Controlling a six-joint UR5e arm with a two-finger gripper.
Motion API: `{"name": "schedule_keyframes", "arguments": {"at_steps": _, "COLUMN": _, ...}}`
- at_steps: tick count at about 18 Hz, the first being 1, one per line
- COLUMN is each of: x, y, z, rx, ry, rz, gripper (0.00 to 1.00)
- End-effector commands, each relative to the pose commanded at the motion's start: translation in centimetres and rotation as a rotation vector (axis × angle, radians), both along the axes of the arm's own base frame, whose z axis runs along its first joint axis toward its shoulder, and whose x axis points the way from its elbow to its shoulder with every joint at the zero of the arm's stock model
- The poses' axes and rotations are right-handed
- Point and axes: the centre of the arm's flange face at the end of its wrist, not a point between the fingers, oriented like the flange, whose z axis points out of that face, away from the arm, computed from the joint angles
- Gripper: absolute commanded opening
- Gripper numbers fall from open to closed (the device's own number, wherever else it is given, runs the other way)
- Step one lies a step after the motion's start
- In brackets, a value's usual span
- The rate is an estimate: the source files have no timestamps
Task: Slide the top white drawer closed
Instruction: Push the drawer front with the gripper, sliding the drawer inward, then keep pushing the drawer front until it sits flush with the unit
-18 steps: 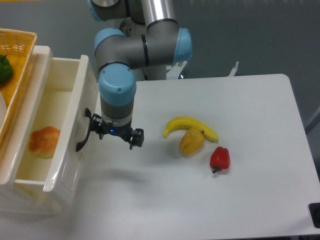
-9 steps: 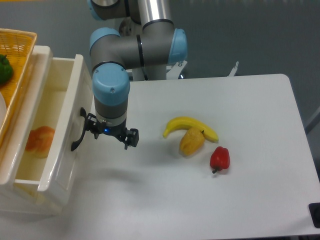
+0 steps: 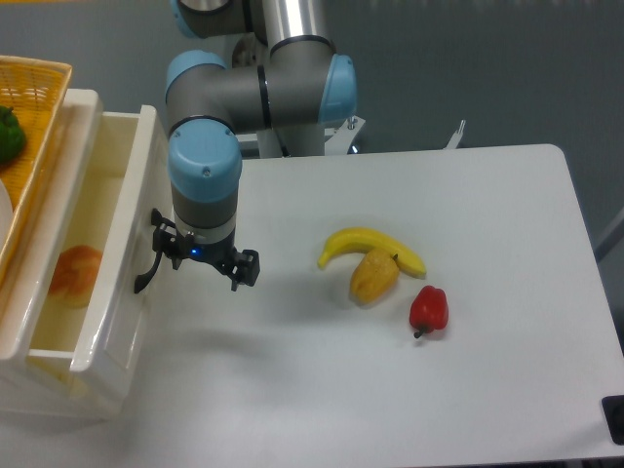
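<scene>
White table point(image 3: 487, 370), top white drawer point(image 3: 117, 283) part-open, front half hidden by fingers point(image 3: 240, 270).

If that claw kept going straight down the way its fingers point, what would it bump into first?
Probably the bare white table. The gripper points downward, right beside the top white drawer and its black handle. From this one view, depth is hard to judge, so one finger might catch the handle first.

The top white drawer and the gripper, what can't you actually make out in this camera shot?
- Gripper: finger contact with the black handle is hidden under the wrist.
- Top white drawer: its left part sits behind the cabinet top and yellow basket.
- Orange item inside: too blurred to identify.
- Green item: cut by the left edge.
</scene>
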Motion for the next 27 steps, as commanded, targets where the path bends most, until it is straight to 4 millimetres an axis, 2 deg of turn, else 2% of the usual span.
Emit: {"name": "schedule_keyframes", "arguments": {"at_steps": 27, "x": 3.4, "y": 1.1, "z": 0.4, "rx": 0.016, "ry": -0.012, "rz": -0.051, "gripper": 1.0}}
